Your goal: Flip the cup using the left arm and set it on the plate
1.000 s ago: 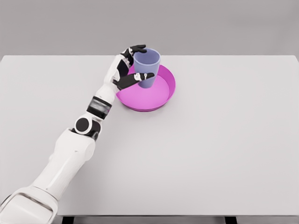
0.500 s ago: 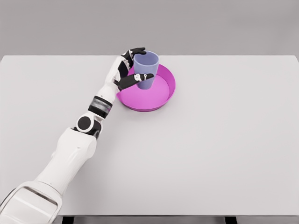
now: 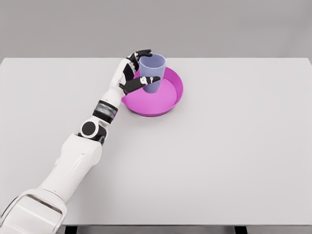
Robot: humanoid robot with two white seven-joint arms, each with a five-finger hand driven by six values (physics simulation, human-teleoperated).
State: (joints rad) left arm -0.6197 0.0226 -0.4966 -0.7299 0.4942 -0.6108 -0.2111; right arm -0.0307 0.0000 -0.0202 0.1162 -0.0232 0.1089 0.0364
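Left hand (image 3: 132, 72) wrapped around the lilac cup (image 3: 152, 72), dark fingers (image 3: 142, 52) curled behind its rim, thumb across the front. Cup upright, mouth up, held over the middle-back of the magenta plate (image 3: 168, 101); base perhaps touching the plate, hard to tell. Plate on a white table (image 3: 219, 156).

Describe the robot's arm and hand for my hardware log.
Only the left arm shows: glossy white rounded shells, a black round elbow joint, a grey-black banded cuff at the wrist. The left hand has a white back and black fingers with small white markings.
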